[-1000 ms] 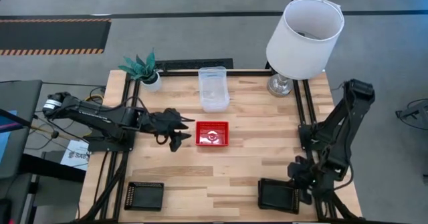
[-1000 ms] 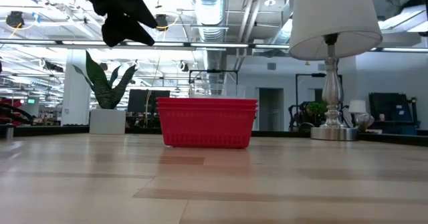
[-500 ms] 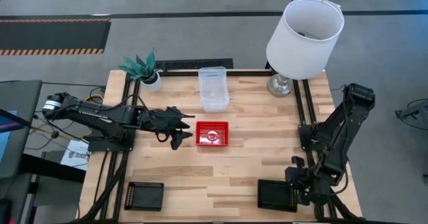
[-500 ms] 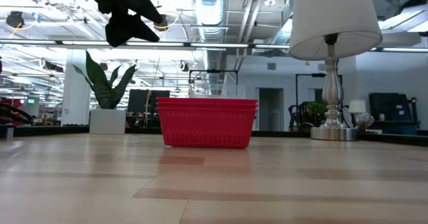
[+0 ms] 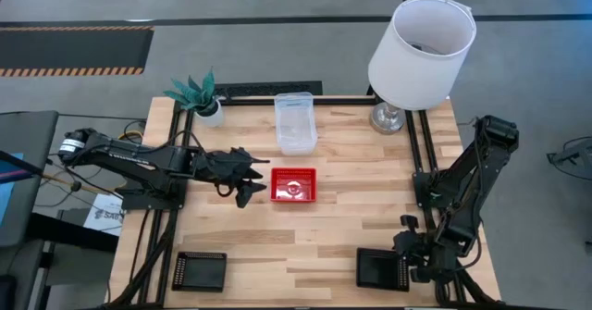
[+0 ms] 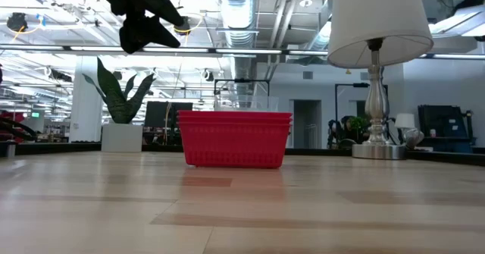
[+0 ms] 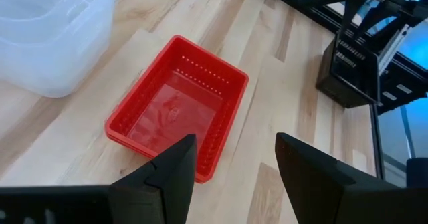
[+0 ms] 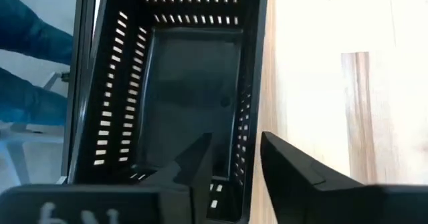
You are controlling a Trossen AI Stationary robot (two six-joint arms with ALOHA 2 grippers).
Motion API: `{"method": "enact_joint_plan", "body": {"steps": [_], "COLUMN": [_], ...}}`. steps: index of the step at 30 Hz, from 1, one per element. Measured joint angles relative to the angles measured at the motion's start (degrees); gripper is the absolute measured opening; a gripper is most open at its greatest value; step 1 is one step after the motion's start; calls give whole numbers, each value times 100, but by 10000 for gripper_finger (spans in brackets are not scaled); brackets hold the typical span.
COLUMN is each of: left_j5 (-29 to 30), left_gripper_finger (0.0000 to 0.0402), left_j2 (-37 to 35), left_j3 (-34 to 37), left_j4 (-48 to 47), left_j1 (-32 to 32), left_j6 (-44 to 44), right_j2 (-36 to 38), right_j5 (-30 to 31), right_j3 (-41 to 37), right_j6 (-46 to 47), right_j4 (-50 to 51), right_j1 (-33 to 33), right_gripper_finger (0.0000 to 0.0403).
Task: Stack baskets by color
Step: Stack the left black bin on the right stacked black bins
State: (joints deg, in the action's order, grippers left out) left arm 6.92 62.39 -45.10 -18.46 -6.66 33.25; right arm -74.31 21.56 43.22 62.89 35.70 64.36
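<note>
A stack of red baskets (image 5: 293, 185) stands mid-table, with the clear baskets (image 5: 296, 122) behind it toward the far edge. One black basket (image 5: 199, 270) sits at the near left and another black basket (image 5: 382, 269) at the near right. My left gripper (image 5: 252, 184) hovers open just left of the red stack (image 7: 177, 110), above the table. My right gripper (image 8: 235, 140) is open at the near-right black basket (image 8: 187, 83), one finger inside it and one outside its long wall. My right gripper stands astride the long wall (image 8: 246, 127) of the near-right black basket, near one end, coming from above at a slant. Whether a finger touches that wall, I cannot tell. The basket lies flat on the table.
A white lamp (image 5: 421, 46) stands at the far right corner and a small potted plant (image 5: 197, 93) at the far left. Bare wood lies between the two black baskets and right of the red stack. Black frame rails run along the table's sides.
My right gripper has sunk a little at the near right corner, and the black basket under it has come down and now lies level on the table.
</note>
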Motion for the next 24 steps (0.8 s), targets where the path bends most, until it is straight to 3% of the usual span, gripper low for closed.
{"method": "enact_joint_plan", "body": {"steps": [5, 12, 15, 18, 24], "left_j5": [-134, -1906, -2355, -2393, -1638], "left_gripper_finger": [190, 190, 190, 190, 190], "left_j2": [0, -2, -2, -2, -2], "left_j3": [0, 0, 0, 0, 0], "left_j4": [-7, -526, -867, -1217, -1905], "left_j1": [0, -94, -441, -977, -2067], "left_j6": [-15, -49, 180, 313, 585], "right_j2": [64, 295, 397, 508, 689], "right_j5": [-17, -20, -20, -26, -28], "right_j3": [20, 368, 400, 400, 402], "right_j6": [1, -355, -444, -452, -682], "right_j4": [-61, 105, 121, 175, 175], "right_j1": [2, -285, -511, -724, -1064], "right_gripper_finger": [168, 170, 167, 167, 175]}}
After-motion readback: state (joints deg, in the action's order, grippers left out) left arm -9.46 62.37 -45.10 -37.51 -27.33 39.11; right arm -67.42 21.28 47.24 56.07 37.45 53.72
